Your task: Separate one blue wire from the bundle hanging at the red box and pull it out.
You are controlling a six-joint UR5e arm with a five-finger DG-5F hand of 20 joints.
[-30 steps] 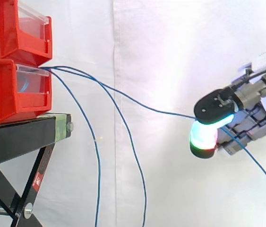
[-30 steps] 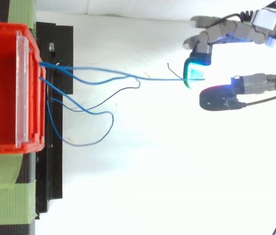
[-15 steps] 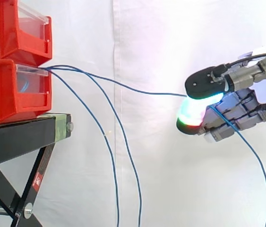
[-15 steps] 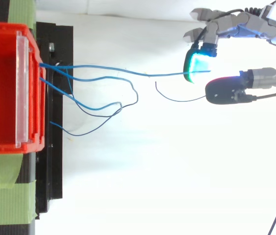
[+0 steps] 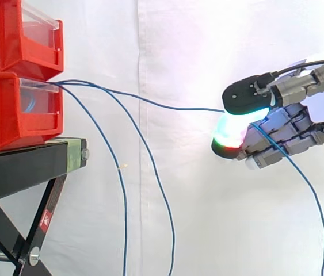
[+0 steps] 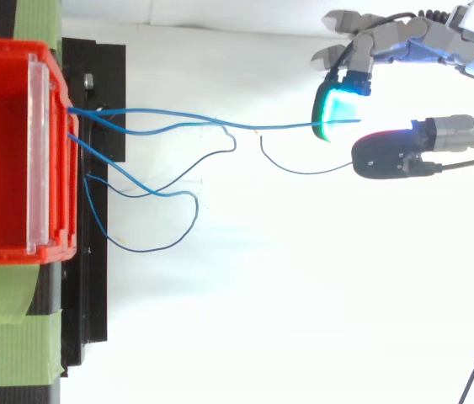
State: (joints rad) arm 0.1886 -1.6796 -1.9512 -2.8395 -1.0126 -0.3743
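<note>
Reaching level, the hand (image 5: pixel 291 129) pinches one blue wire (image 5: pixel 167 106) from the red box (image 5: pixel 6 115) at the stand (image 5: pixel 23 167) edge; white curtain (image 5: pixel 208 46) behind.

Open room between red bins (image 5: pixel 18 103) and hand (image 5: pixel 282 129), one blue wire (image 5: pixel 173 107) across it, slack wires (image 5: pixel 121 198) near the black stand (image 5: pixel 29 167).

We see one blue wire (image 5: pixel 150 102) stretched almost level from the lower red box (image 5: pixel 6 109) across to the hand (image 5: pixel 282 135), pinched there, its tail hanging down. The bundle (image 5: pixel 69 85) droops slack from the box.
</note>
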